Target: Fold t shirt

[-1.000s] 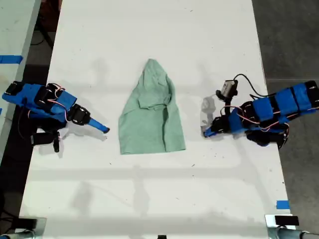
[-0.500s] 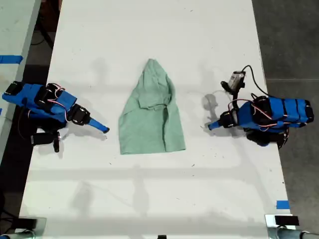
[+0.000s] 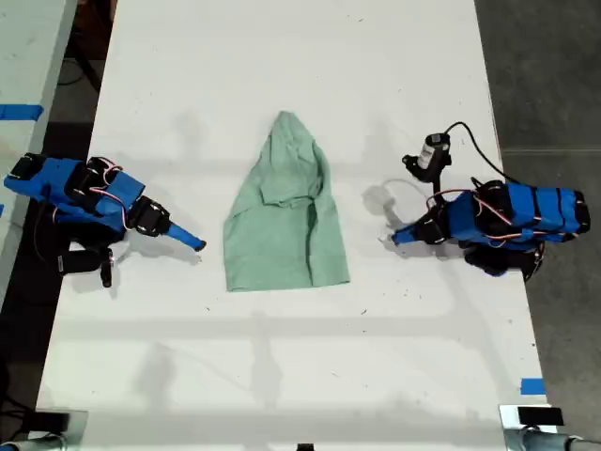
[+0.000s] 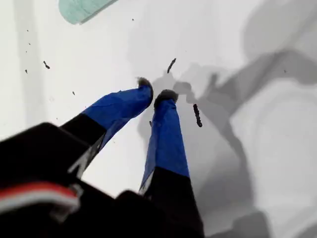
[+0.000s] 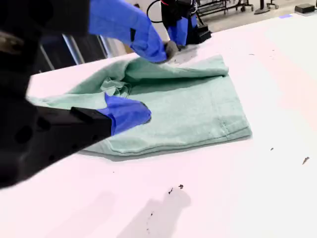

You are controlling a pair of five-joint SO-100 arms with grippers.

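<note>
t shirt [image 3: 285,217] plain mint, seemingly unlabelled, folded on white table [image 3: 282,75]

White table [image 3: 282,56]; blue tape marks [image 3: 532,386] at edges; grey floor [image 3: 540,66] alongside.

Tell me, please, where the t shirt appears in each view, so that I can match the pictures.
Exterior view: the t shirt lies mid-table between both arms, pointed end toward the top.
First wrist view: only one corner shows, cut off by the frame, beyond my first tool.
Second wrist view: it fills the middle, just ahead of my second tool.
Shared landmark: the white table.
</note>
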